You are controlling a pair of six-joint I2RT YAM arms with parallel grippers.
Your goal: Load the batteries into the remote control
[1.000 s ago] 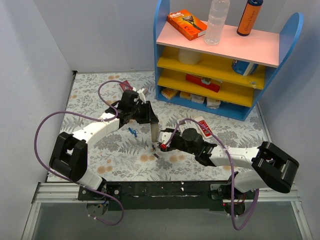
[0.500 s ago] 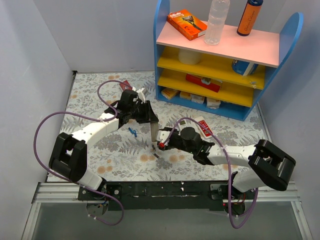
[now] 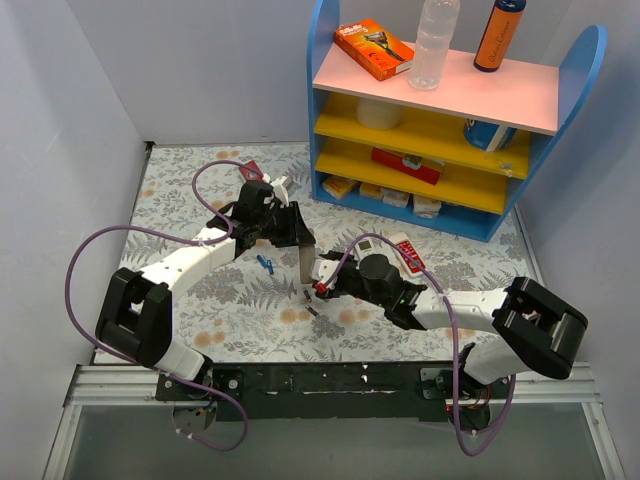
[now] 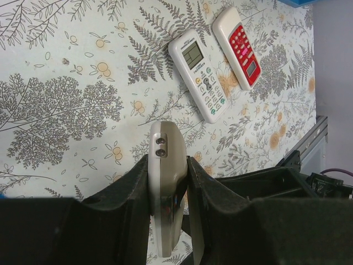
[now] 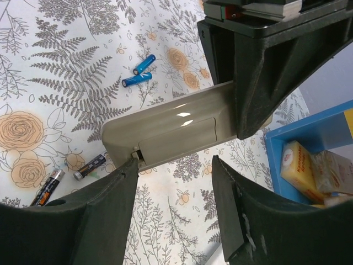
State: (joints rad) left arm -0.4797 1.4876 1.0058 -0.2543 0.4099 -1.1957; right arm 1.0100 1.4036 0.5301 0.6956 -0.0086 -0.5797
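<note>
My left gripper point(image 3: 300, 245) point(image 4: 168, 185) is shut on a beige remote point(image 3: 308, 263) point(image 4: 167, 165), held on edge above the table. Its back with the closed battery cover faces the right wrist view point(image 5: 176, 135). My right gripper point(image 3: 322, 285) point(image 5: 174, 182) is open just under that remote's free end, one fingertip point(image 5: 128, 168) touching it near the cover's edge. The slim white remote control point(image 4: 198, 74) point(image 3: 368, 247) with a greenish screen lies flat on the table. Two dark batteries point(image 5: 90, 166) point(image 3: 311, 303) lie on the table below the held remote.
A red-faced remote point(image 4: 241, 47) point(image 3: 408, 253) lies beside the white one. Two small blue cylinders point(image 5: 140, 70) point(image 3: 264, 263) lie on the floral cloth. A blue shelf unit point(image 3: 450, 120) with boxes and bottles stands at the back right.
My right gripper has moved a little way to the free end of the held beige remote. My left gripper has stayed in place, still gripping the remote.
</note>
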